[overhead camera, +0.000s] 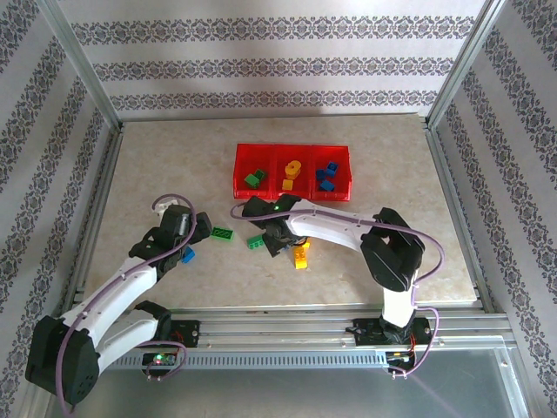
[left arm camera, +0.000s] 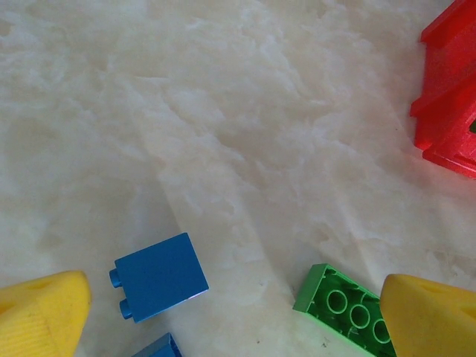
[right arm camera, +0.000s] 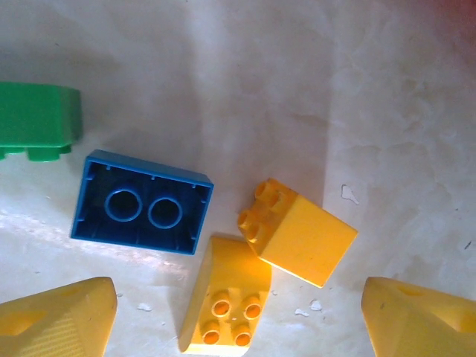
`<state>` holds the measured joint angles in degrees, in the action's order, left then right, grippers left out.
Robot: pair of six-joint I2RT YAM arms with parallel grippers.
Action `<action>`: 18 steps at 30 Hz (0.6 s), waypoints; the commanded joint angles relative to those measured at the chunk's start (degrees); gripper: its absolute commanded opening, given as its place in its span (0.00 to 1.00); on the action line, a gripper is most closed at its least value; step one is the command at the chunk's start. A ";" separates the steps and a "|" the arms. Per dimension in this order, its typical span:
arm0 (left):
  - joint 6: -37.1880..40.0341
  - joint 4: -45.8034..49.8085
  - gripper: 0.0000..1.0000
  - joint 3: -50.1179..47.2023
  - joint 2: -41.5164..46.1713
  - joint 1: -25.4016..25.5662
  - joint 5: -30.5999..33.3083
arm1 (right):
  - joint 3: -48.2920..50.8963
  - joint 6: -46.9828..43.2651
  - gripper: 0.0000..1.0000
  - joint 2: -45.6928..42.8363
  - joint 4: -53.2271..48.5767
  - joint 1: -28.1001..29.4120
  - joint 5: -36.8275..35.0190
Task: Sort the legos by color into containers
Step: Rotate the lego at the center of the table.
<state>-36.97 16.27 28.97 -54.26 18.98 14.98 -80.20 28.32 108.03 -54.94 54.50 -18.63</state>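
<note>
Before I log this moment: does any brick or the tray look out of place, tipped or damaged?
Nothing looks damaged, but several bricks are overturned: a blue brick lies hollow side up beside a yellow brick tipped on its side, and a green brick also shows its underside.

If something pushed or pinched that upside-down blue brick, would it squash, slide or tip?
The blue brick looks like hard moulded plastic, so probably stiff. Its hollow underside faces up, suggesting it is light. Lying low and flat on the smooth table, it would likely slide rather than tip.
</note>
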 commanded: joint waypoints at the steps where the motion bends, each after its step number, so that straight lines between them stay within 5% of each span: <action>1: -1.17 -0.01 1.00 -0.84 1.26 -1.07 -0.30 | -1.25 -1.63 0.87 1.46 -2.20 0.07 -2.25; 18: -1.35 0.34 0.99 -1.09 1.89 -1.61 -0.13 | -6.68 -4.43 0.91 8.73 -1.61 -1.42 -3.07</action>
<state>-37.82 16.27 28.71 -53.43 18.28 14.98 -85.47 24.97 114.98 -55.55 54.13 -19.64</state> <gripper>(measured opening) 0.995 0.910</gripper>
